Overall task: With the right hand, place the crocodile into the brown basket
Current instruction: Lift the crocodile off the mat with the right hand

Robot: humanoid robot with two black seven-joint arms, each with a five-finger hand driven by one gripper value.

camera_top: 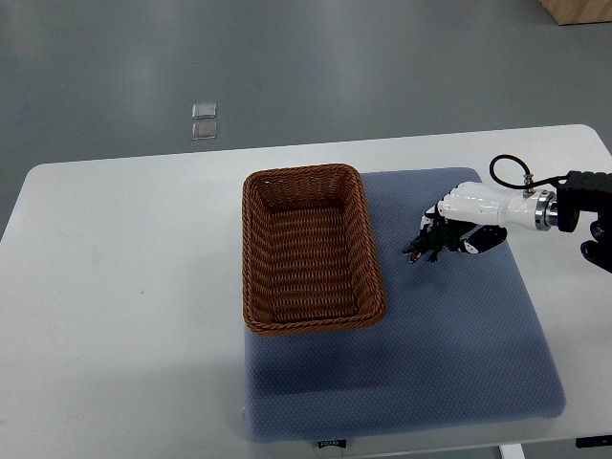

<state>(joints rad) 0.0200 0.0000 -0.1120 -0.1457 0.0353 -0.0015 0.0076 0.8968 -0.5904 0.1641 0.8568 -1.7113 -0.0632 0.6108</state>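
The scene is lit brightly and evenly. A faint shadow is cast by the basket [251, 251] onto the blue pad [459, 349].

Right hand [469, 222] grips crocodile [427, 244] beside brown basket [256, 251], over blue mat [459, 354]

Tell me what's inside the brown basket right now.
Nothing: the brown basket shows only its bare woven floor and walls. The crocodile is outside it, to its right, gripped in the right robot hand above the blue mat. Nothing hides the basket's inside.
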